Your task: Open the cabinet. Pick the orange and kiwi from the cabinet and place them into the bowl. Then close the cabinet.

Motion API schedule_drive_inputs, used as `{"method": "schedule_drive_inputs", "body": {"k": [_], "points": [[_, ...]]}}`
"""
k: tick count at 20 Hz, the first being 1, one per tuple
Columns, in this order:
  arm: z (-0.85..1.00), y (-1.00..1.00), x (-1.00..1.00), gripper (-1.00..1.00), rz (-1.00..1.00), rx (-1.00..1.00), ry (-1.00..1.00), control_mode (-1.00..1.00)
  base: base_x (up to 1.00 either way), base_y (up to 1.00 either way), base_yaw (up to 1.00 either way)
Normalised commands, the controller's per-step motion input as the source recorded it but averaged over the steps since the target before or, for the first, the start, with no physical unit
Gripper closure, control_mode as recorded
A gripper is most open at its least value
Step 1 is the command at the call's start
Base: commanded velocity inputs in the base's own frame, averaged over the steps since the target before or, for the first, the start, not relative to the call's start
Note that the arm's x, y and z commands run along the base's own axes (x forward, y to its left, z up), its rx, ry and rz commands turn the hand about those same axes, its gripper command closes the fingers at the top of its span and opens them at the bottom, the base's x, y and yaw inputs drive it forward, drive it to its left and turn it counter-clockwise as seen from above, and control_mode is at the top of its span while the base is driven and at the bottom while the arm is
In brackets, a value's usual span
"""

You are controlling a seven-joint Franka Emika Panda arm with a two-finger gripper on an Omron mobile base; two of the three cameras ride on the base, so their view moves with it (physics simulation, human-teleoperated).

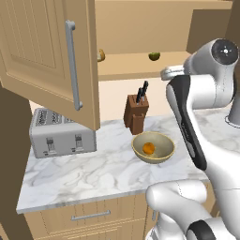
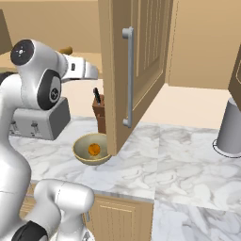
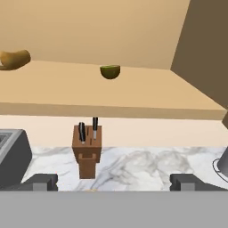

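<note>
One small dark olive-green oval kiwi (image 3: 110, 71) left on shelf | light, soft-skinned, rolls: grip across middle | pincer (image 3: 114, 181) wide open, empty

The cabinet (image 1: 51, 56) is made of light wood and hangs on the wall above the bowl (image 1: 153, 147). Both its doors stand open (each has a grey bar handle). The bowl is round and tan and sits on the counter below the cabinet. The orange (image 1: 148, 148) lies inside the bowl. The kiwi (image 3: 110, 71), small and dark green, rests on the cabinet's shelf, high above the bowl.
</note>
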Motion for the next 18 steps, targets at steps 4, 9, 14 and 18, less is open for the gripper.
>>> {"method": "schedule_drive_inputs", "body": {"k": [4, 9, 14, 18], "points": [[0.14, 0.0, 0.39, -1.0, 0.0, 0.0, 0.0, -1.0, 0.0, 0.0, 0.0], [0.0, -0.01, 0.49, -1.0, 0.0, 0.0, -0.02, -1.0, 0.0, 0.0, 0.0], [0.0, -0.05, 0.47, -1.0, 0.0, 0.0, -0.03, -1.0, 0.0, 0.0, 0.0], [-0.01, -0.03, 0.52, -1.0, 0.0, 0.0, 0.0, -1.0, 0.0, 0.0, 0.0]]}}
